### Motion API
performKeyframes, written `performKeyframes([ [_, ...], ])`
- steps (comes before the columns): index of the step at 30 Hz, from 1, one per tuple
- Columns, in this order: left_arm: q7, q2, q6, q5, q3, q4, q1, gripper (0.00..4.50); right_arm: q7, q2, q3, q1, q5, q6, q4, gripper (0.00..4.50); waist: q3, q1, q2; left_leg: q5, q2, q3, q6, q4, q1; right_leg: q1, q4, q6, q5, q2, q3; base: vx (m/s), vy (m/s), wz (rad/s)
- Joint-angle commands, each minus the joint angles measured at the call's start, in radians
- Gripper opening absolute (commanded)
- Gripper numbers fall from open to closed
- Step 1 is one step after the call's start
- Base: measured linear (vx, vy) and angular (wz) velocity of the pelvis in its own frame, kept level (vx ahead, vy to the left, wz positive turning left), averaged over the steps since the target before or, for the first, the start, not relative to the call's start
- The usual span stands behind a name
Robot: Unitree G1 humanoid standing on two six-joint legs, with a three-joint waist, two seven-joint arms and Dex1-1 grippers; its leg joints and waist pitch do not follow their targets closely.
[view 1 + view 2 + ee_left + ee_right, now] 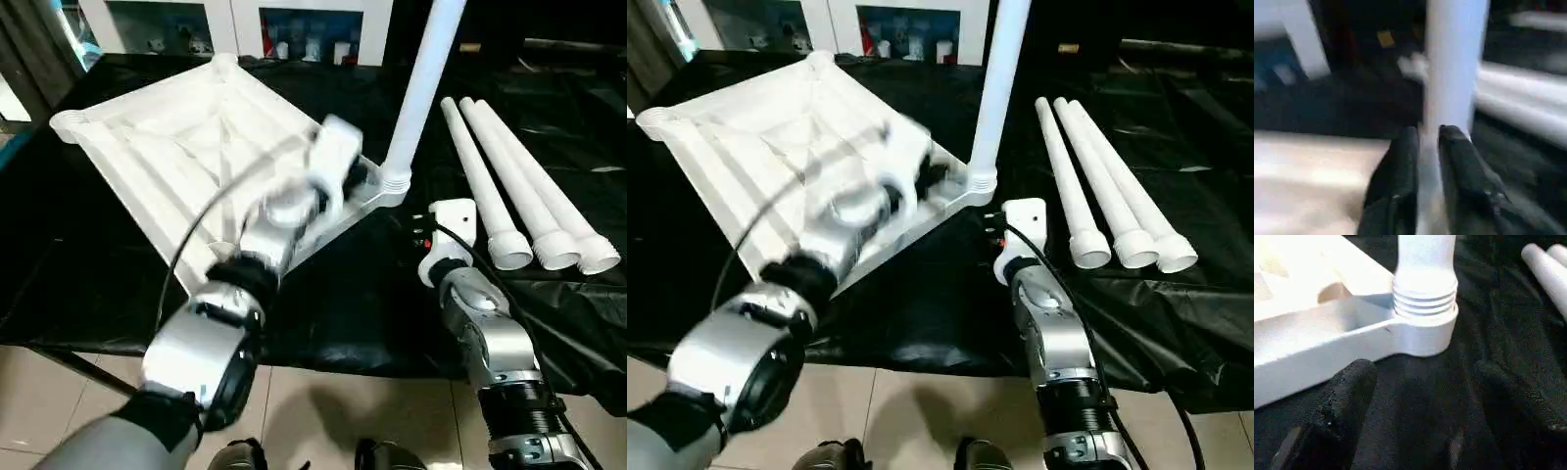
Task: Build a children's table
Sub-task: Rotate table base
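The white table top (147, 147) lies upside down on the black-covered bench, its ribbed underside facing up. One white leg (421, 88) stands upright in the near right corner socket (1425, 338). Three more legs (519, 196) lie side by side to the right. My left gripper (1427, 132) reaches over the top's near edge and hovers just left of the upright leg's base, its fingers (1400, 161) a narrow gap apart with nothing between them. My right gripper (1422, 369) stands open low over the cloth just in front of the socket, holding nothing.
Black cloth (372, 304) covers the bench, wrinkled at the right under the loose legs. The bench's front edge runs just below my forearms, with tiled floor (323, 411) beyond it. White cabinets (245, 20) line the back.
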Motion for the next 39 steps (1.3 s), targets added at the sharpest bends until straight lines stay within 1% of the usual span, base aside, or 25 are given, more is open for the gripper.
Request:
performKeyframes([
  [1, 0.011, 0.035, 0.000, 0.006, 0.018, -0.031, 0.012, 1.02, 0.003, -0.005, 0.006, 0.017, -0.002, 0.020, -0.017, 3.59, -0.084, 0.004, -0.008, -0.087, 0.030, -0.013, 0.171, -0.051, 0.027, 0.076, -0.048, -0.297, 0.029, -0.054, 0.031, 0.000, 0.000, 0.00],
  [3, 0.015, 0.092, 0.029, 0.022, 0.018, -0.086, 0.029, 1.02, 0.012, -0.007, 0.013, 0.016, -0.003, 0.022, -0.014, 3.59, -0.084, 0.003, -0.010, -0.109, 0.028, -0.013, 0.139, -0.053, 0.028, 0.075, -0.052, -0.282, -0.018, -0.054, 0.034, 0.000, 0.000, 0.00],
  [4, 0.027, 0.118, 0.044, 0.032, 0.019, -0.106, 0.037, 1.02, 0.015, -0.008, 0.017, 0.016, -0.004, 0.023, -0.014, 3.59, -0.084, 0.004, -0.012, -0.113, 0.028, -0.012, 0.134, -0.053, 0.029, 0.075, -0.052, -0.279, -0.024, -0.053, 0.034, 0.000, 0.000, 0.00],
  [5, 0.041, 0.163, 0.070, 0.053, 0.018, -0.129, 0.050, 1.02, 0.022, -0.009, 0.020, 0.013, -0.003, 0.026, -0.009, 3.59, -0.084, 0.001, -0.008, -0.111, 0.027, -0.014, 0.125, -0.054, 0.025, 0.076, -0.049, -0.271, -0.026, -0.052, 0.034, 0.000, 0.000, 0.00],
  [6, 0.064, 0.216, 0.100, 0.077, 0.021, -0.152, 0.068, 1.02, 0.033, -0.009, 0.025, 0.009, -0.002, 0.029, -0.002, 3.59, -0.085, 0.000, -0.008, -0.110, 0.027, -0.015, 0.122, -0.054, 0.025, 0.076, -0.049, -0.266, -0.029, -0.051, 0.034, 0.000, 0.000, 0.00],
  [7, 0.076, 0.237, 0.111, 0.090, 0.021, -0.160, 0.075, 1.02, 0.037, -0.010, 0.028, 0.008, -0.002, 0.029, 0.000, 3.59, -0.085, -0.003, -0.009, -0.109, 0.025, -0.015, 0.115, -0.054, 0.025, 0.075, -0.047, -0.256, -0.032, -0.050, 0.034, 0.000, 0.000, 0.00],
  [8, 0.101, 0.310, 0.145, 0.130, 0.021, -0.192, 0.108, 1.02, 0.049, -0.009, 0.036, 0.004, -0.002, 0.033, 0.009, 3.59, -0.085, -0.003, -0.008, -0.112, 0.027, -0.014, 0.106, -0.054, 0.028, 0.072, -0.048, -0.250, -0.036, -0.049, 0.035, 0.000, 0.000, 0.00],
  [9, 0.115, 0.357, 0.176, 0.164, 0.016, -0.219, 0.138, 1.02, 0.059, -0.007, 0.040, 0.002, 0.000, 0.035, 0.015, 3.59, -0.086, -0.004, -0.003, -0.101, 0.026, -0.014, 0.098, -0.054, 0.028, 0.071, -0.046, -0.246, -0.028, -0.048, 0.036, 0.000, 0.000, 0.00],
  [10, 0.119, 0.370, 0.185, 0.175, 0.015, -0.227, 0.146, 1.02, 0.061, -0.006, 0.041, 0.001, 0.000, 0.036, 0.017, 3.59, -0.088, -0.001, 0.002, -0.098, 0.031, -0.015, 0.092, -0.054, 0.032, 0.070, -0.042, -0.250, -0.015, -0.050, 0.036, 0.000, 0.000, 0.00],
  [11, 0.133, 0.422, 0.218, 0.217, 0.008, -0.262, 0.185, 1.02, 0.069, -0.003, 0.046, -0.003, 0.000, 0.035, 0.026, 3.59, -0.086, -0.002, 0.004, -0.087, 0.029, -0.014, 0.087, -0.055, 0.031, 0.067, -0.042, -0.249, -0.002, -0.045, 0.035, 0.000, 0.000, 0.00],
  [12, 0.164, 0.477, 0.296, 0.260, 0.024, -0.324, 0.240, 1.02, 0.081, -0.002, 0.049, -0.011, 0.002, 0.031, 0.044, 3.59, -0.088, -0.001, 0.005, -0.087, 0.033, -0.015, 0.082, -0.055, 0.035, 0.066, -0.038, -0.253, 0.008, -0.046, 0.035, 0.000, 0.000, 0.00],
  [13, 0.164, 0.477, 0.296, 0.260, 0.024, -0.324, 0.240, 1.02, 0.081, -0.002, 0.049, -0.011, 0.002, 0.031, 0.044, 3.59, -0.087, -0.007, 0.007, -0.075, 0.032, -0.017, 0.077, -0.057, 0.028, 0.068, -0.034, -0.253, 0.024, -0.045, 0.034, 0.000, 0.000, 0.00],
  [14, 0.193, 0.536, 0.401, 0.310, 0.045, -0.417, 0.311, 1.02, 0.090, 0.000, 0.051, -0.021, 0.003, 0.026, 0.063, 3.59, -0.089, -0.005, 0.012, -0.076, 0.035, -0.015, 0.069, -0.055, 0.037, 0.062, -0.033, -0.261, 0.038, -0.046, 0.036, 0.000, 0.000, 0.00],
  [17, 0.204, 0.580, 0.467, 0.347, 0.051, -0.482, 0.362, 1.02, 0.098, 0.000, 0.052, -0.031, 0.005, 0.024, 0.077, 3.59, -0.087, 0.001, 0.016, -0.076, 0.035, -0.013, 0.061, -0.057, 0.040, 0.057, -0.036, -0.264, 0.046, -0.042, 0.034, 0.000, 0.000, 0.00],
  [18, 0.198, 0.615, 0.504, 0.374, 0.043, -0.506, 0.397, 1.02, 0.106, 0.002, 0.057, -0.039, 0.005, 0.022, 0.087, 3.59, -0.085, 0.005, 0.019, -0.088, 0.035, -0.011, 0.055, -0.057, 0.045, 0.052, -0.037, -0.262, 0.035, -0.042, 0.035, 0.000, 0.000, 0.00],
  [19, 0.183, 0.671, 0.571, 0.425, 0.029, -0.555, 0.461, 1.02, 0.126, 0.006, 0.072, -0.055, 0.002, 0.017, 0.108, 3.59, -0.082, 0.004, 0.017, -0.108, 0.034, -0.013, 0.044, -0.061, 0.039, 0.056, -0.038, -0.257, 0.014, -0.042, 0.035, 0.000, 0.000, 0.00],
  [20, 0.180, 0.674, 0.576, 0.427, 0.027, -0.558, 0.465, 1.02, 0.128, 0.006, 0.073, -0.057, 0.002, 0.016, 0.109, 3.59, -0.081, 0.002, 0.015, -0.124, 0.035, -0.016, 0.034, -0.063, 0.035, 0.058, -0.036, -0.249, -0.005, -0.046, 0.034, 0.000, 0.000, 0.00],
  [21, 0.138, 0.699, 0.639, 0.439, 0.012, -0.609, 0.510, 1.02, 0.140, 0.011, 0.082, -0.070, -0.001, 0.013, 0.127, 3.59, -0.077, 0.000, 0.013, -0.136, 0.033, -0.015, 0.029, -0.065, 0.034, 0.057, -0.040, -0.240, -0.025, -0.045, 0.035, 0.000, 0.000, 0.00],
  [22, 0.118, 0.703, 0.661, 0.435, 0.009, -0.630, 0.526, 1.02, 0.144, 0.013, 0.086, -0.075, -0.004, 0.012, 0.134, 3.59, -0.076, -0.001, 0.016, -0.156, 0.035, -0.015, 0.019, -0.067, 0.038, 0.054, -0.045, -0.238, -0.058, -0.048, 0.037, 0.000, 0.000, 0.00],
  [23, 0.070, 0.705, 0.713, 0.419, 0.002, -0.680, 0.556, 1.02, 0.152, 0.016, 0.093, -0.087, -0.009, 0.008, 0.152, 3.59, -0.074, 0.000, 0.015, -0.172, 0.035, -0.013, 0.009, -0.067, 0.041, 0.050, -0.048, -0.240, -0.081, -0.048, 0.039, 0.000, 0.000, 0.00],
  [24, 0.018, 0.705, 0.747, 0.399, -0.012, -0.714, 0.574, 1.02, 0.154, 0.020, 0.095, -0.095, -0.012, 0.006, 0.164, 3.59, -0.076, 0.002, 0.016, -0.173, 0.035, -0.013, 0.004, -0.066, 0.043, 0.051, -0.047, -0.243, -0.081, -0.050, 0.041, 0.000, 0.000, 0.00],
  [26, -0.084, 0.697, 0.819, 0.340, -0.035, -0.793, 0.609, 1.02, 0.158, 0.025, 0.099, -0.112, -0.017, 0.002, 0.190, 3.59, -0.073, 0.006, 0.016, -0.174, 0.034, -0.013, -0.003, -0.068, 0.040, 0.047, -0.048, -0.244, -0.092, -0.050, 0.042, 0.000, 0.000, 0.00],
  [29, -0.213, 0.700, 0.891, 0.253, -0.073, -0.926, 0.652, 1.02, 0.170, 0.023, 0.107, -0.129, -0.020, -0.001, 0.217, 3.59, -0.075, 0.009, 0.014, -0.171, 0.033, -0.014, -0.009, -0.069, 0.037, 0.050, -0.044, -0.248, -0.074, -0.049, 0.042, 0.000, 0.000, 0.00],
  [34, -0.342, 0.727, 0.905, 0.188, -0.103, -1.050, 0.701, 1.02, 0.188, 0.013, 0.108, -0.140, -0.020, -0.003, 0.236, 3.59, -0.075, 0.004, 0.009, -0.153, 0.027, -0.015, 0.004, -0.067, 0.030, 0.059, -0.042, -0.242, -0.055, -0.050, 0.042, 0.000, 0.000, 0.00],
  [39, -0.498, 0.714, 0.854, 0.048, -0.118, -1.170, 0.739, 1.02, 0.221, -0.015, 0.105, -0.135, -0.019, -0.002, 0.248, 3.59, -0.073, -0.001, 0.009, -0.170, 0.029, -0.013, 0.005, -0.067, 0.034, 0.055, -0.046, -0.243, -0.093, -0.047, 0.042, 0.000, 0.000, 0.00],
])
